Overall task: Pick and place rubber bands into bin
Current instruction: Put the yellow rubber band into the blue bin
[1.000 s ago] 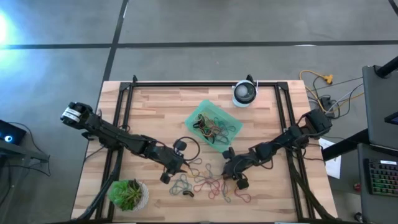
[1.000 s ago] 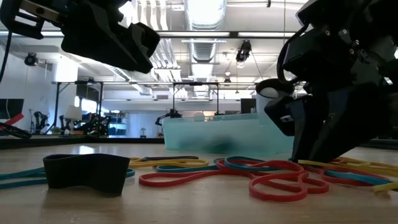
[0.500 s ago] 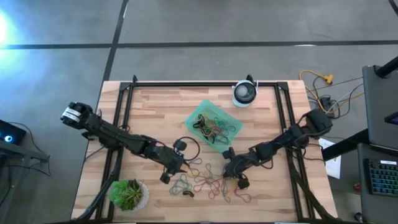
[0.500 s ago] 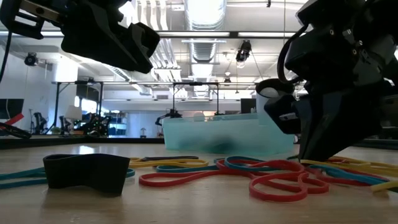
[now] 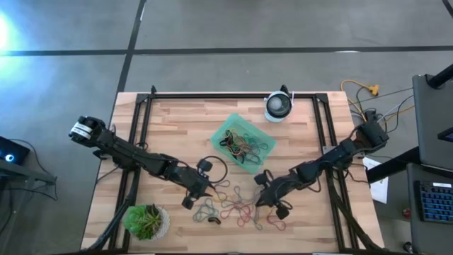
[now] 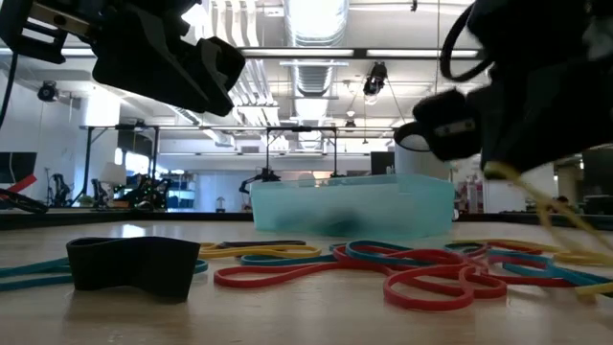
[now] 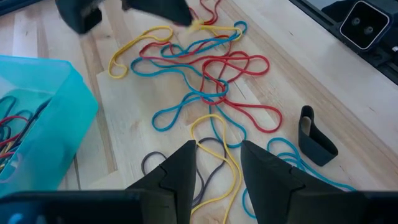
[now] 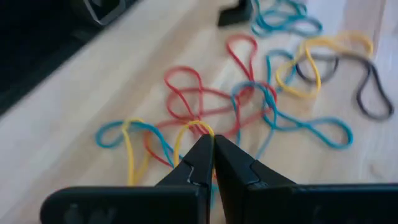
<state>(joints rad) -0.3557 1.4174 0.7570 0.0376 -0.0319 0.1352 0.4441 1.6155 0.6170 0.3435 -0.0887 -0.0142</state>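
A: Two arms up. My right gripper (image 5: 263, 200) has its fingers pinched together on a yellow rubber band (image 8: 194, 129), lifted off the wood; the strand trails down in the low view.

B: Bin?

A: Bin (image 5: 244, 143) sits at 12 o'clock from the loose rubber bands (image 5: 237, 205), near table centre, a tangle of bands already inside it.

B: Left side?

A: Left gripper (image 5: 197, 195) hovers at 9 o'clock of the pile, fingers (image 7: 181, 171) apart, gripping nothing. A folded black band (image 7: 314, 135) lies just beside the blue loops. Potted plant (image 5: 146, 221) at 8 o'clock.
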